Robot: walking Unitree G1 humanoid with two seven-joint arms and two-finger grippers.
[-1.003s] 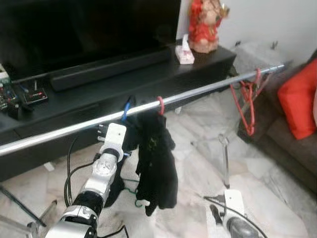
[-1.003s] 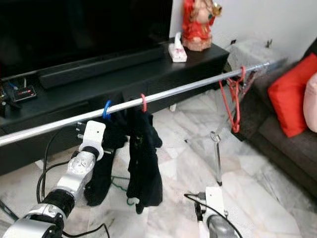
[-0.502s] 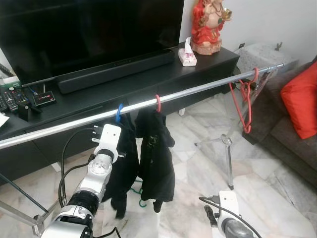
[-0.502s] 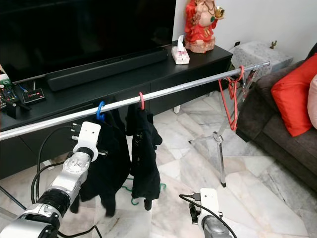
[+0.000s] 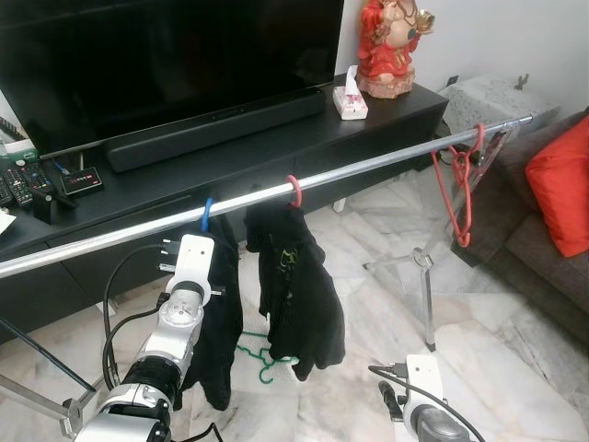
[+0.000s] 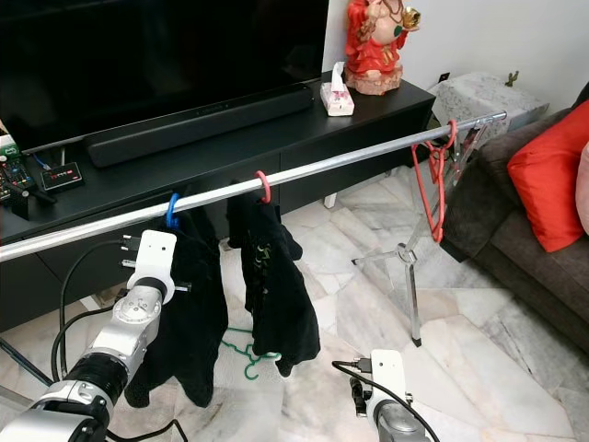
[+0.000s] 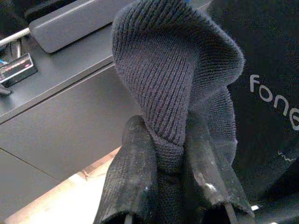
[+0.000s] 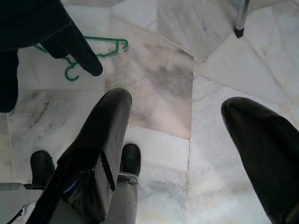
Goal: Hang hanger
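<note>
The left tool point(image 7: 166, 179) is clamped on a fold of the dark knitted garment point(image 7: 175, 74), just under the rail point(image 5: 368, 169). That garment hangs from a blue hanger point(image 5: 206, 209) whose hook is already over the rail, beside a red hanger point(image 5: 295, 191) carrying a second dark garment point(image 5: 299, 295). To finish well, I judge the tool should lower a little so the blue hook takes the full weight, then let go without dragging the cloth sideways along the rail. Further along the rail, empty red hangers point(image 5: 457, 184) dangle near its far end; a green hanger point(image 5: 260, 354) lies on the floor beneath the rail. The right tool point(image 8: 187, 154) hangs low below the rail, fingers apart, idle.
</note>
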